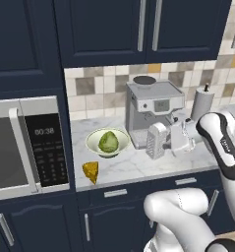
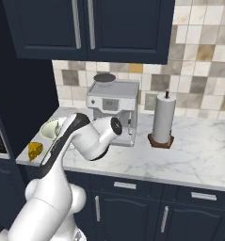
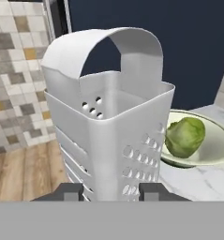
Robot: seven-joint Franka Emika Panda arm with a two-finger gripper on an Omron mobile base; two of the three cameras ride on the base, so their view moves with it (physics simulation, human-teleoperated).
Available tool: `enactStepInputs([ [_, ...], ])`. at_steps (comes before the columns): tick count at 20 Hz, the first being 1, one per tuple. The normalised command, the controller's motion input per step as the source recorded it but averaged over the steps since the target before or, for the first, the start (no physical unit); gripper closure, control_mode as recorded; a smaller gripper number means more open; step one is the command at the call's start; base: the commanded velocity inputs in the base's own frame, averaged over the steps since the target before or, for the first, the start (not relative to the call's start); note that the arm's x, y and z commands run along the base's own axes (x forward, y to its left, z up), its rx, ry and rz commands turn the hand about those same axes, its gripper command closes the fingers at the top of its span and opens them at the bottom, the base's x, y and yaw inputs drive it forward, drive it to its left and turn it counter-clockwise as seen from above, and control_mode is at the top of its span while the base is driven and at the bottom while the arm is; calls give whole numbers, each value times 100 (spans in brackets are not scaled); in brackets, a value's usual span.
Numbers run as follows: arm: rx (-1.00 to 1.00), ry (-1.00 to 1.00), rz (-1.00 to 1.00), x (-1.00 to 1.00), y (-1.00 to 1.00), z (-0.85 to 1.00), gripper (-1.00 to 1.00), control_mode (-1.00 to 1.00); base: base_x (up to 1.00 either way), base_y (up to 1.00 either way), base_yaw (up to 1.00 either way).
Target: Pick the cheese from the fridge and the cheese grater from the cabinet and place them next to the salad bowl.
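carrying out the grater step: gripper (image 3: 109,191) clamped on the cheese grater (image 1: 157,141), held upright just right of the salad bowl (image 1: 95,144) over the bench (image 1: 138,165). cheese (image 1: 91,172) already down left of the bowl. next: lower, release beside bowl.

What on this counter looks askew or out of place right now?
Nothing stands out. The cheese sits near the counter's front edge, left of the salad bowl; the cheese grater stands upright between the gripper fingertips.
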Motion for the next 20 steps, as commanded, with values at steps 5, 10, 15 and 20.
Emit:
enactStepInputs([
  [5,1,0,11,27,0,-46,100,-100,0,0,0],
  [10,0,0,2,23,-1,-49,100,-100,0,0,0],
  [15,0,0,0,40,0,-57,100,-100,0,0,0],
  [20,0,0,0,38,0,-57,100,-100,0,0,0],
])
